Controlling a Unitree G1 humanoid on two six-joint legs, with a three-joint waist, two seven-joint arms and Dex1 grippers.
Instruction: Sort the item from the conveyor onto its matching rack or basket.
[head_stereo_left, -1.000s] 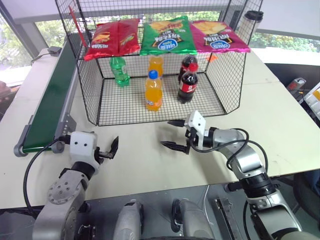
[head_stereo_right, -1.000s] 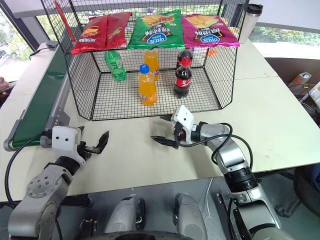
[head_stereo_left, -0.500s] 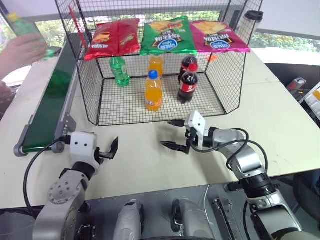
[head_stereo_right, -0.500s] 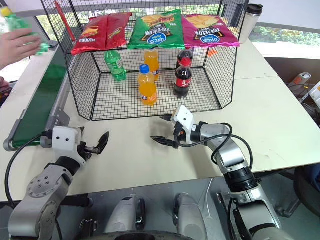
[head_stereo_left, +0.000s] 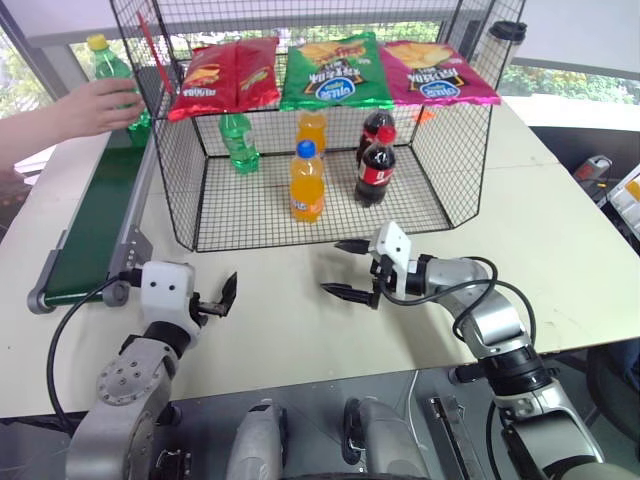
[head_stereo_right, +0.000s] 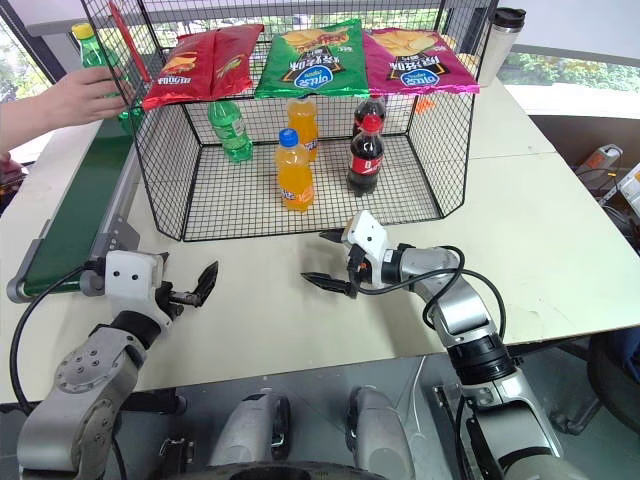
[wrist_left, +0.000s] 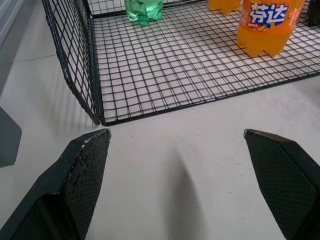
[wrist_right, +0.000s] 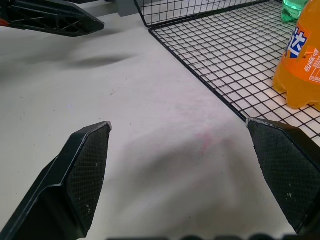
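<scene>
Up at about 10 o'clock in the head view, the green soda bottle with the yellow cap was upright over the far end of the conveyor, with a person's hand wrapped around its middle. Couldn't tell if its base was actually touching the belt or not. Just to its 3 o'clock side stood the black wire cage, sitting on the white table. Inside the cage there was another green bottle toward the back left, two orange bottles near the middle, one behind the other, and two cola bottles to the right of those. Three chip bags lay across the upper shelf: red, green and magenta.

Down at 7 o'clock the left gripper hovered above the table near the conveyor's near end, fingers spread wide, nothing in them. Around 5 o'clock from the cage's front edge, the right gripper pointed toward the left one, also spread apart and empty, just in front of the cage floor
</scene>
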